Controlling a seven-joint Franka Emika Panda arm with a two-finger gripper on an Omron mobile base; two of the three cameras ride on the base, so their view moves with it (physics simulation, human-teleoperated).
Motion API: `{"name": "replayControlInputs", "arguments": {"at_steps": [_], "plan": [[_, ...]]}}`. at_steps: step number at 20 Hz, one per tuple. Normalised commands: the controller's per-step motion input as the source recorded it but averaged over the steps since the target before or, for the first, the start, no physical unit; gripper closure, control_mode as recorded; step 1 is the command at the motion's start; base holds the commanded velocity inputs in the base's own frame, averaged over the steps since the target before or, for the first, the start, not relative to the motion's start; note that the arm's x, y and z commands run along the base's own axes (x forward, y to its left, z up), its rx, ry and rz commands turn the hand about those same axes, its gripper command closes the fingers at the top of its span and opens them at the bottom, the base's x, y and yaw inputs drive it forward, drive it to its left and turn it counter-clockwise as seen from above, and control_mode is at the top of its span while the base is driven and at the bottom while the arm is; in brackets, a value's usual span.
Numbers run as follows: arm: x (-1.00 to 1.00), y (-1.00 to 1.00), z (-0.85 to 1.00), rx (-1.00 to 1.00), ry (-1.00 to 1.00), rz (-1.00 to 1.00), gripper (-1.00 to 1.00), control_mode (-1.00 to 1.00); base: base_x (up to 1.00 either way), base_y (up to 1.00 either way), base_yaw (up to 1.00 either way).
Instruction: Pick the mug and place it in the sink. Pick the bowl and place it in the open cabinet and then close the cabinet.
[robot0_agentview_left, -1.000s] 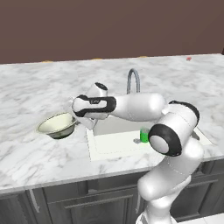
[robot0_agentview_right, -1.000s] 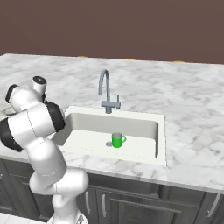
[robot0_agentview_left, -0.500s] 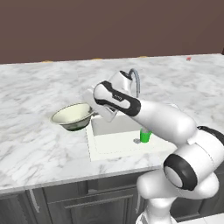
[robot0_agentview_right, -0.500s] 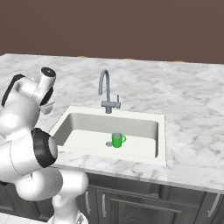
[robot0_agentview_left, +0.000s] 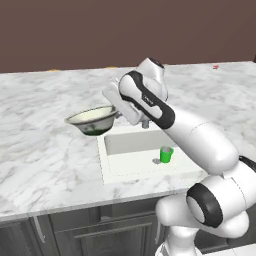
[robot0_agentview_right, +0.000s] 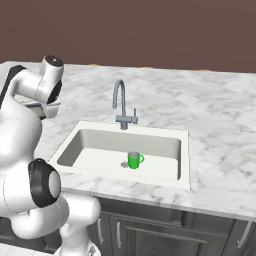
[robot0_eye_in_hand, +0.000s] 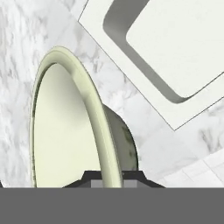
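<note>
Raised higher since the earlier frame, bowl clamped at its rim by pincer above worktop; mug in sink.

Marble counter, brown wall, dark cabinets

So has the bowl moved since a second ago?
Yes. The bowl, pinched at its rim by the gripper, has risen off the counter and shifted right toward the sink; the mug stayed put.
</note>
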Motion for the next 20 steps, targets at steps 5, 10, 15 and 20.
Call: {"name": "replayControlInputs", "arguments": {"at_steps": [5, 10, 15, 20], "plan": [[-0.50, -0.35, 0.05, -0.03, 0.04, -0.28, 1.00, -1.00, 0.00, 0.00, 0.00], [-0.58, -0.29, 0.06, -0.02, -0.03, -0.34, 1.00, -1.00, 0.00, 0.00, 0.00], [-0.39, -0.03, 0.10, 0.00, -0.18, -0.28, 1.00, -1.00, 0.00, 0.00, 0.00], [-0.38, 0.00, 0.15, 0.00, -0.32, -0.22, 1.00, -1.00, 0.00, 0.00, 0.00]]}}
